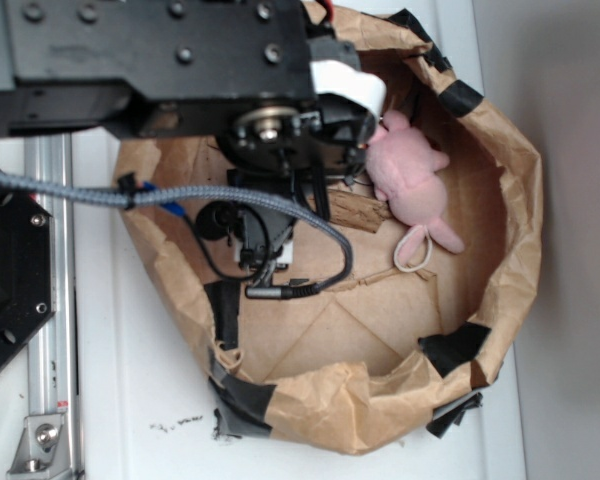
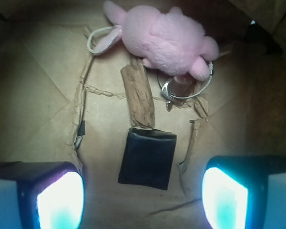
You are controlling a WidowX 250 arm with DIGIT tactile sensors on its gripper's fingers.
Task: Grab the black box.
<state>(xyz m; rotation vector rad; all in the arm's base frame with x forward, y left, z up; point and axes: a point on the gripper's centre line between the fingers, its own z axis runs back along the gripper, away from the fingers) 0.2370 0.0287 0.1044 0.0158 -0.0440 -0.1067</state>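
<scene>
Brown paper, crumpled into a shallow basin (image 1: 500, 200) and patched at the rim with black tape (image 1: 450, 347), is lying on the white tabletop (image 1: 140, 420) as the robot arm (image 1: 270, 150) is hanging over its left side. In the wrist view, the black box (image 2: 148, 158) is lying flat on the paper floor, directly between the two glowing fingers (image 2: 62, 200) of the gripper (image 2: 143, 200); the jaws are standing wide apart, gripping nothing and clear of the box on both sides. A piece of wood (image 2: 140, 95) is touching the box's far edge. Beyond it, a pink plush toy (image 2: 164, 40) is sprawling beside a metal ring (image 2: 186, 88). From the exterior view the arm is hiding the box.
</scene>
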